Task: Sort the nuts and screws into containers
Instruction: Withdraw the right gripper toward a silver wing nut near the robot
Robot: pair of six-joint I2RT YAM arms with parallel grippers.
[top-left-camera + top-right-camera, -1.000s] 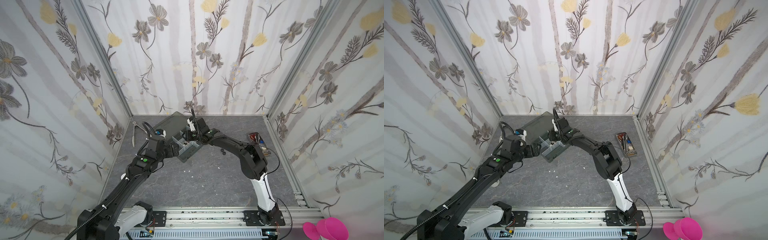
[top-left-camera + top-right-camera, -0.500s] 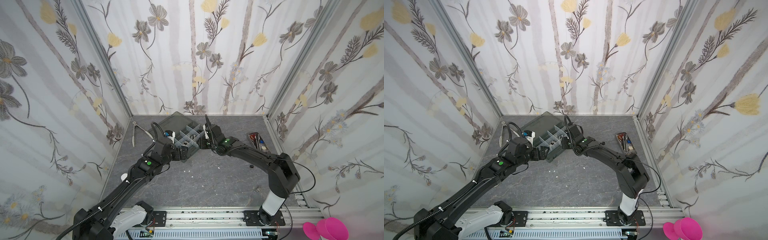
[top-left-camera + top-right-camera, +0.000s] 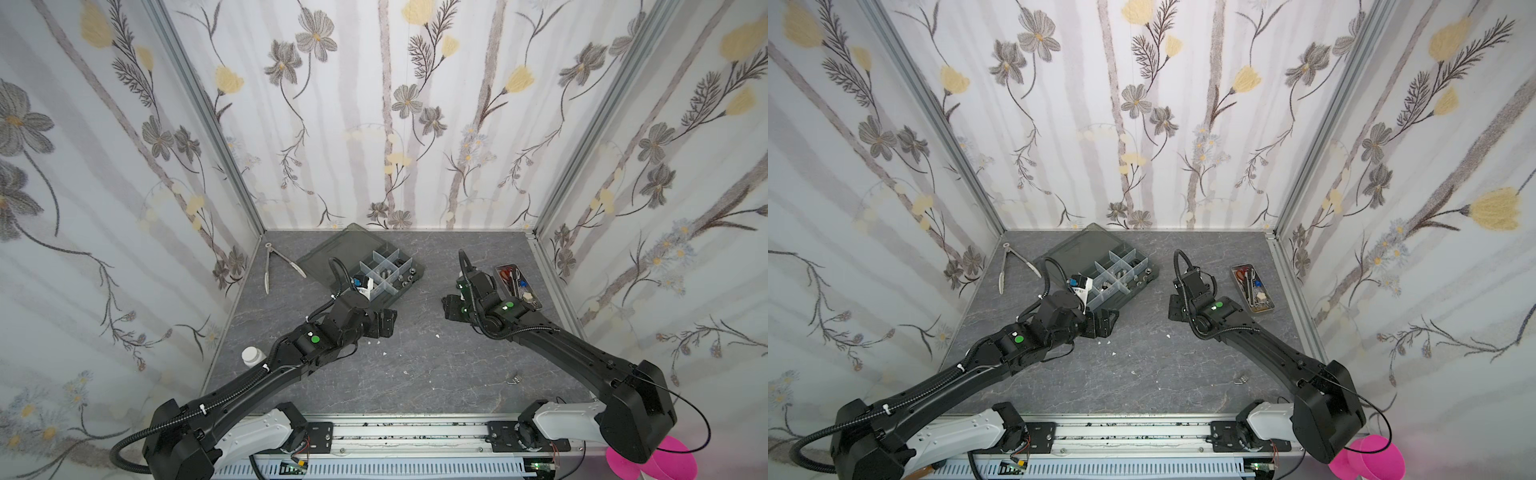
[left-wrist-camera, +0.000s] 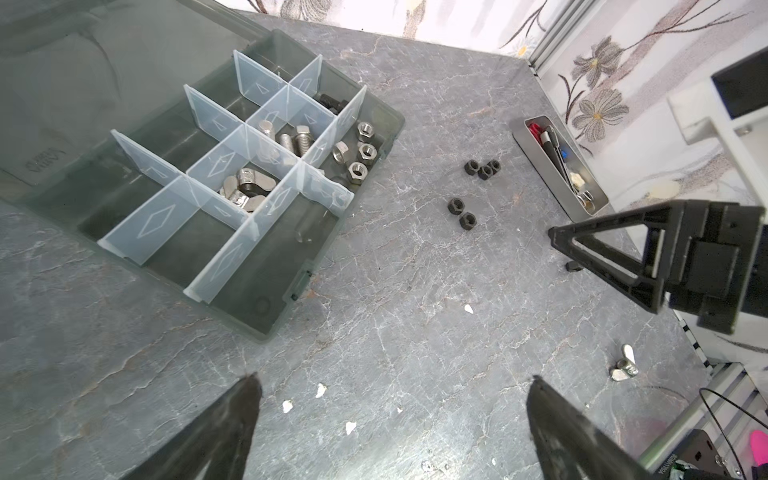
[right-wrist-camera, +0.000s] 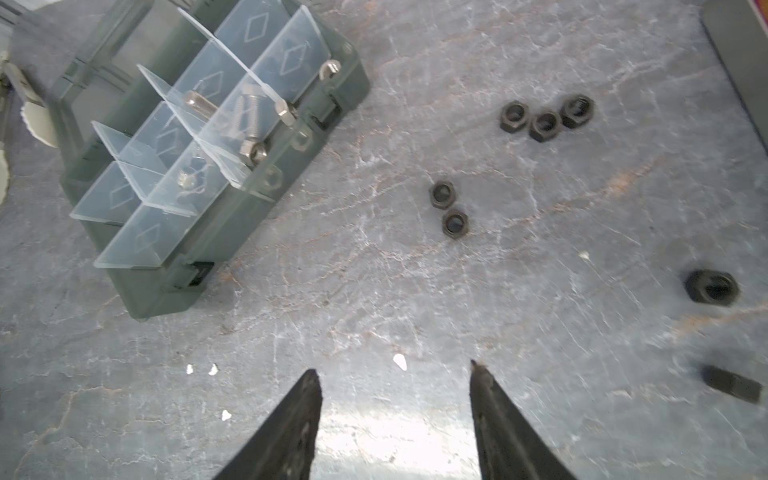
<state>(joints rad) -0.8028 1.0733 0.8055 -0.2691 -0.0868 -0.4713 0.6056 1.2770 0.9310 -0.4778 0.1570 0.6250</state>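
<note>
The smoky-grey organizer box (image 3: 417, 272) (image 3: 1152, 272) lies lid-open at the back. In the left wrist view its containers (image 4: 266, 307) hold silver screws (image 4: 297, 141), one black screw (image 4: 332, 101) and silver nuts (image 4: 359, 151). Several black nuts (image 4: 482, 168) (image 5: 544, 118) lie loose on the table right of the box, and two more (image 5: 711, 286) lie apart. My left gripper (image 3: 384, 324) (image 4: 392, 382) hovers open and empty just before the box. My right gripper (image 3: 451, 309) (image 5: 395, 368) is open and empty above bare table, near the loose nuts.
Long metal tongs (image 3: 270, 266) lie at the back left. A narrow tool tray (image 3: 536, 297) stands by the right wall. A white bottle cap (image 3: 252, 356) sits by the left wall, and a silver wing nut (image 3: 514, 379) (image 4: 623, 365) lies front right.
Both arms have drawn back from the box toward the front. The right gripper swung away to the right and its jaws spread wider. The left gripper stayed open.
</note>
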